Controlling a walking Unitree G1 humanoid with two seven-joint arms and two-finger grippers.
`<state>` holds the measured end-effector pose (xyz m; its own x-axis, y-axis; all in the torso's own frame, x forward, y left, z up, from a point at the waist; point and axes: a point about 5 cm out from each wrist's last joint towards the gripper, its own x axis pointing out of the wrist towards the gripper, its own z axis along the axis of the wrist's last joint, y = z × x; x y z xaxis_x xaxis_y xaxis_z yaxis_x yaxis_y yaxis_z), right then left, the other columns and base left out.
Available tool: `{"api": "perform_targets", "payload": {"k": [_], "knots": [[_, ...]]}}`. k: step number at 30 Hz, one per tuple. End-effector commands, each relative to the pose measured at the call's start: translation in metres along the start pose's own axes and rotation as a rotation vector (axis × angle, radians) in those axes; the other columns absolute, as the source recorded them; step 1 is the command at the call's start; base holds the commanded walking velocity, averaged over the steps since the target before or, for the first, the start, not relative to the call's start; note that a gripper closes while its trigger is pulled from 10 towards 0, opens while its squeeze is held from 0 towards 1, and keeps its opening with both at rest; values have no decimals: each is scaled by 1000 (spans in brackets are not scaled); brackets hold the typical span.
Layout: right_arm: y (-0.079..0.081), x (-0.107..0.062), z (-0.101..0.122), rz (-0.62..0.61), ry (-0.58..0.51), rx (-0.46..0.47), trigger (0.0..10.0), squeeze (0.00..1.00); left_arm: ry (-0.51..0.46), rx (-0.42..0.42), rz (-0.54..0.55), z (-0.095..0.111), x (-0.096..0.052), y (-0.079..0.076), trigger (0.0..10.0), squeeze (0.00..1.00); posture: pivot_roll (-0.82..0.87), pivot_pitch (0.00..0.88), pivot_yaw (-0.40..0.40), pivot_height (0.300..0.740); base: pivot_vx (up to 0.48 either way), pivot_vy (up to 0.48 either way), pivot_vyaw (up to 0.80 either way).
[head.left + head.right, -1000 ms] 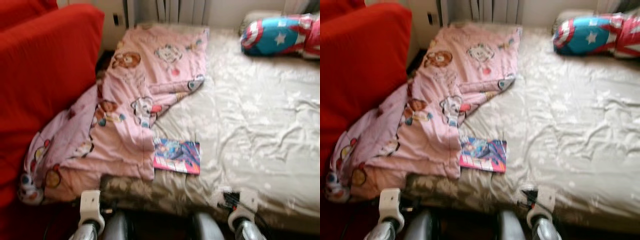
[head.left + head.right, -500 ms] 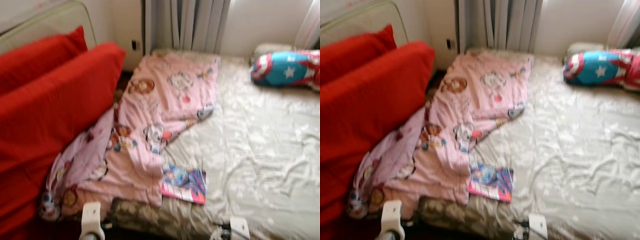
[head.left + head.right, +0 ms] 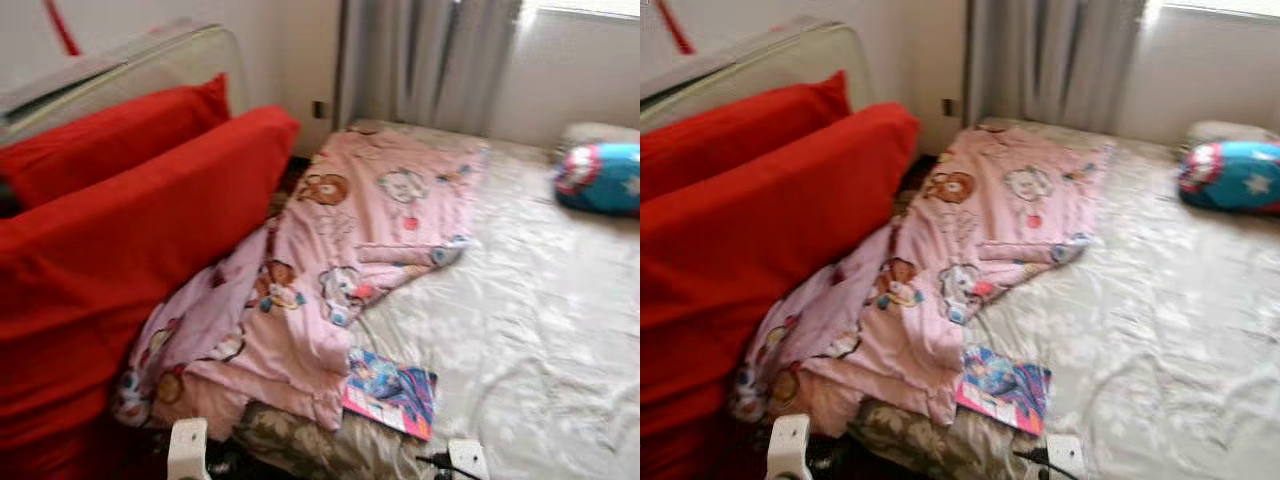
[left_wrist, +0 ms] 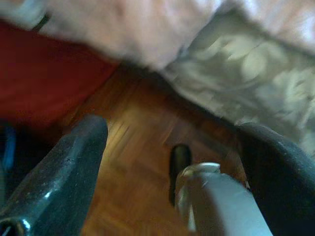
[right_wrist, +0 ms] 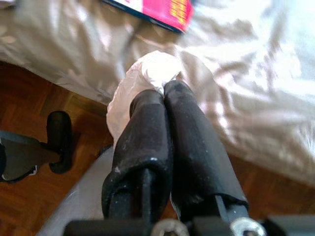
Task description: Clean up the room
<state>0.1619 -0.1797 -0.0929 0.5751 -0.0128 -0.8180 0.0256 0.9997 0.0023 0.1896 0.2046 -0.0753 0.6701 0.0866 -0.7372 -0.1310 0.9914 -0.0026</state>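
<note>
- Bed [image 3: 540,330] with pale floral sheet, crumpled; head views blurred.
- Pink cartoon-print blanket [image 3: 340,260] bunched along the bed's left side, lower end spilling off the edge toward the red cushions [image 3: 130,250].
- 2 red cushions stacked at an angle left of the bed, touching the blanket's edge; a pale headboard-like panel [image 3: 150,65] behind them.
- Colourful book [image 3: 392,392] lies flat near the bed's front edge, just beside the blanket's lower corner, partly tucked under it.
- Blue, red and white star-print pillow [image 3: 600,178] at the far right of the bed, well apart from the book.
- Grey curtain [image 3: 430,60] on the wall behind the bed.
- Left gripper [image 4: 172,162]: fingers spread wide, nothing between them, high over the wood floor [image 4: 133,162] by the bed's edge.
- Right gripper [image 5: 165,93]: fingers pressed together, pinching a piece of crumpled white plastic [image 5: 142,78], in front of the sheet's edge, the book's pink cover beyond.
</note>
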Motion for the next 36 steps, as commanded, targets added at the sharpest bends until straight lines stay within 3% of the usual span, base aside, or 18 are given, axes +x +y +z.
{"api": "perform_targets", "payload": {"k": [1, 19, 23, 36], "knots": [[3, 0, -3, 6, 14, -7, 10000, 0, 32, 7, 5, -8, -2, 1, 10000, 0, -56, 0, -9, 729, 0, 0, 800], [7, 1, 2, 16, 3, -9, 10000, 0, 41, 25, 62, -2, 0, 8, 10000, 0, -34, 61, -29, 729, 0, 0, 800], [7, 1, -2, 19, 19, 18, 10000, 0, 43, 17, 67, -4, -1, 9, 10000, 0, -33, 64, -31, 729, 0, 0, 0], [6, 0, -3, 31, 22, -14, 10000, 0, 49, 7, 68, -4, 0, 8, 10000, 0, -25, 69, -36, 729, 0, 138, 0]]}}
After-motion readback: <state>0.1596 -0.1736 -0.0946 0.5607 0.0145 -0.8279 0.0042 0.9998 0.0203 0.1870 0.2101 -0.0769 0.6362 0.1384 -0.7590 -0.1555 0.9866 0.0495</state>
